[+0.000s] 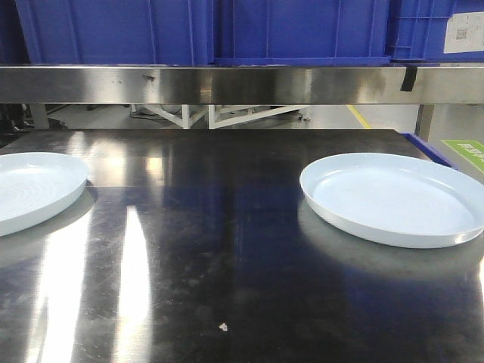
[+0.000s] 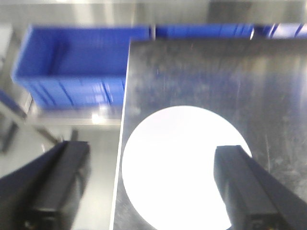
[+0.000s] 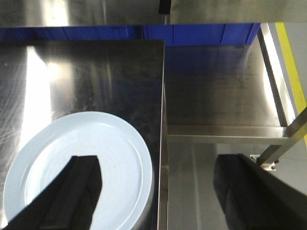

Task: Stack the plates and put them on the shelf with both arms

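Two pale blue-white plates lie apart on the steel table: one at the left edge [image 1: 34, 189], one at the right [image 1: 393, 198]. The shelf rail [image 1: 227, 83] runs across the back, with blue crates on it. No gripper appears in the front view. In the left wrist view my left gripper [image 2: 151, 184] hangs open above the left plate [image 2: 177, 163], its fingers [image 2: 240, 187] wide apart, one over the plate and one beyond the table's left edge. In the right wrist view my right gripper [image 3: 158, 191] is open above the right plate [image 3: 81, 163], straddling the table's right edge.
Blue crates [image 1: 295, 30] stand on the shelf above the table's back. Another blue crate [image 2: 76, 67] sits left of the table. A lower steel surface [image 3: 220, 91] lies right of the table edge [image 3: 163, 143]. A small white crumb [image 1: 224, 327] lies near the front.
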Tool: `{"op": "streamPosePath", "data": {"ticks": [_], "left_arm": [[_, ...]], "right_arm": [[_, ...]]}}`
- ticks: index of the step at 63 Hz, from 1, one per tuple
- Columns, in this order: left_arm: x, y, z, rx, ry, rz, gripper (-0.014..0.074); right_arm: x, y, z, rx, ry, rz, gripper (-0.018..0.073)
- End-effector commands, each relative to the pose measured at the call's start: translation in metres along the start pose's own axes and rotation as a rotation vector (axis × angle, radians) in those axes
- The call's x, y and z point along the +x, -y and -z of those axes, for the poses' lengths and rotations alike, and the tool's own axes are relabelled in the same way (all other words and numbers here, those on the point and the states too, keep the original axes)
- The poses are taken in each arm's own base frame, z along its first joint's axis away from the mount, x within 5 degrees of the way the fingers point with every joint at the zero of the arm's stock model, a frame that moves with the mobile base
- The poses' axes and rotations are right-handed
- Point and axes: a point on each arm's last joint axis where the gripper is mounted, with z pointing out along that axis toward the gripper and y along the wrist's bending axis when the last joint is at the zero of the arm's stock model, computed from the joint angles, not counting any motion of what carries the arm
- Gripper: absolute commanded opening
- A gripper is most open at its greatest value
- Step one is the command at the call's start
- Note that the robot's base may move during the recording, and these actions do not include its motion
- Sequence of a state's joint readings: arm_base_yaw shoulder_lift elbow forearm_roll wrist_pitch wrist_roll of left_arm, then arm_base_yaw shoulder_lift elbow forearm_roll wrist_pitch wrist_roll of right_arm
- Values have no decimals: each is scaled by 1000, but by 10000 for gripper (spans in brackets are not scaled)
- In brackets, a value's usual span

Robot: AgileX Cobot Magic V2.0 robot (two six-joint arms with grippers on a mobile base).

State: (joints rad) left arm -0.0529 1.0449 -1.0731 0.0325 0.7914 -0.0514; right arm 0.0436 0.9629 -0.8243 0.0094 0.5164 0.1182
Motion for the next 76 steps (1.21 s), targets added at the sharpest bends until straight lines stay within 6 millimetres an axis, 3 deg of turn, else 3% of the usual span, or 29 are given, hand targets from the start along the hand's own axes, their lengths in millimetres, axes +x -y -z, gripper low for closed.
{"op": "streamPosePath", "data": {"ticks": [1, 17, 38, 56, 76], "left_arm": [[-14, 1, -7, 3, 57, 30, 604], [-10, 1, -64, -10, -80, 18, 599], [-2, 1, -119, -27, -164, -15, 582], [7, -1, -149, -41, -225, 6, 582], [14, -30, -168, -97, -250, 75, 582]], "right_arm": [[-16, 0, 9, -5, 98, 1, 607], [-16, 0, 9, -5, 97, 0, 605], [-16, 0, 9, -5, 97, 0, 605], [-16, 0, 9, -5, 97, 0, 605], [-17, 0, 8, -6, 108, 1, 605]]}}
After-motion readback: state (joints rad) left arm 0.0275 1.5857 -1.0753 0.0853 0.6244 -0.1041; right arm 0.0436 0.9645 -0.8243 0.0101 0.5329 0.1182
